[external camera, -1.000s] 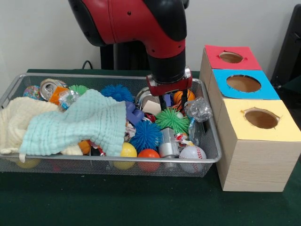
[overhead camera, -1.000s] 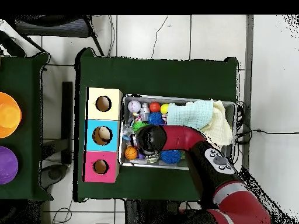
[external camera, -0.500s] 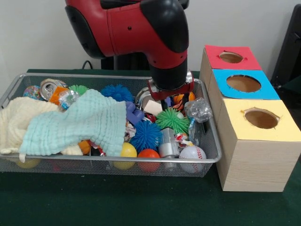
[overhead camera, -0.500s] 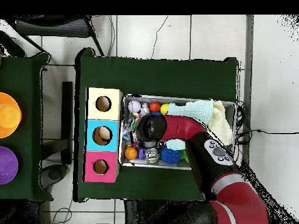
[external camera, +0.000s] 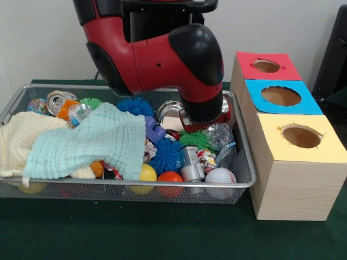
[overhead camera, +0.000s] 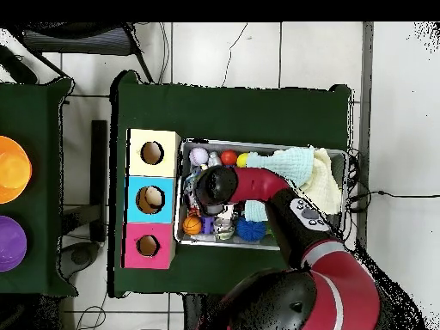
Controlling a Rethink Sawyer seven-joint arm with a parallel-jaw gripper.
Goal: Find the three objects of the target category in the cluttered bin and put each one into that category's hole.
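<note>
The wire mesh bin (external camera: pixel 54 87) is full of clutter; it also shows in the overhead view (overhead camera: pixel 263 247). My gripper (external camera: pixel 206 127) is low inside the bin's right end, above a green spiky ball (external camera: pixel 194 140). The arm's thick black and red wrist (overhead camera: pixel 215 186) covers it from above. No striped orange, brown or pale yellow soft toy shows; none can be made out among the clutter and cloths. The round hole in the red top (external camera: pixel 266 66) is at the far end of the box row and is empty (overhead camera: pixel 148 246).
A pale green cloth (external camera: pixel 87 141) and a cream cloth (external camera: pixel 16 141) cover the bin's left half. A blue spiky ball (external camera: pixel 167 154), baseball (external camera: pixel 221 176), yellow ball (external camera: pixel 147 173) and drink can (external camera: pixel 57 101) lie around. The blue-topped hole (external camera: pixel 281 96) and yellow-topped hole (external camera: pixel 301 136) stand beside the bin.
The arm has swung toward the bin's near right side and sunk lower. Its wrist now hides the orange ball that showed below the gripper before.
</note>
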